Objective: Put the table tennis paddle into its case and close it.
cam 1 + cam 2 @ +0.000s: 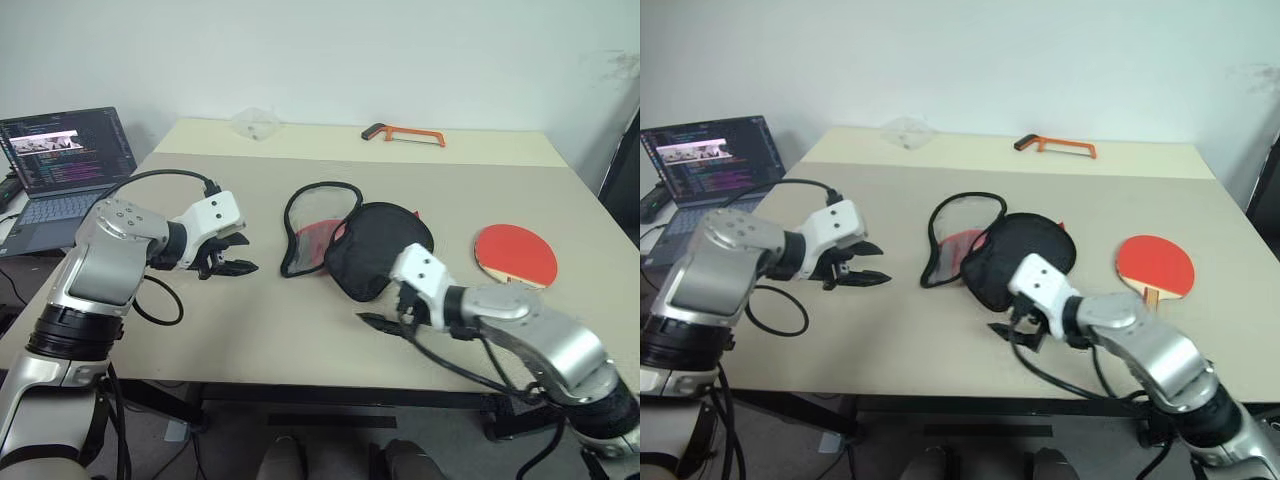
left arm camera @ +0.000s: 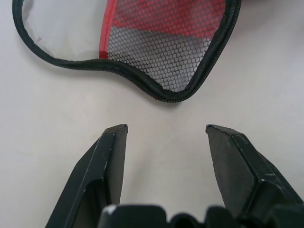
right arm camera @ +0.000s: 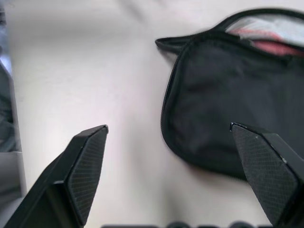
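Left eye view shows the case (image 1: 365, 245) lying unzipped at the centre of the frame on the beige tabletop (image 1: 250, 330), its black half folded over toward the right and its mesh-and-red lining exposed on the left. Right of it, well apart, the table tennis paddle (image 1: 514, 253) lies flat, red face up, handle toward the near edge. At centre left the left hand (image 1: 228, 262) hovers beside the case's zipper rim, fingers apart and holding nothing. At lower centre the right hand (image 1: 385, 322) sits just below the case's black half, fingers spread wide, empty. A laptop (image 1: 62, 170) stands at the far left and an orange hacksaw (image 1: 405, 133) lies at top centre
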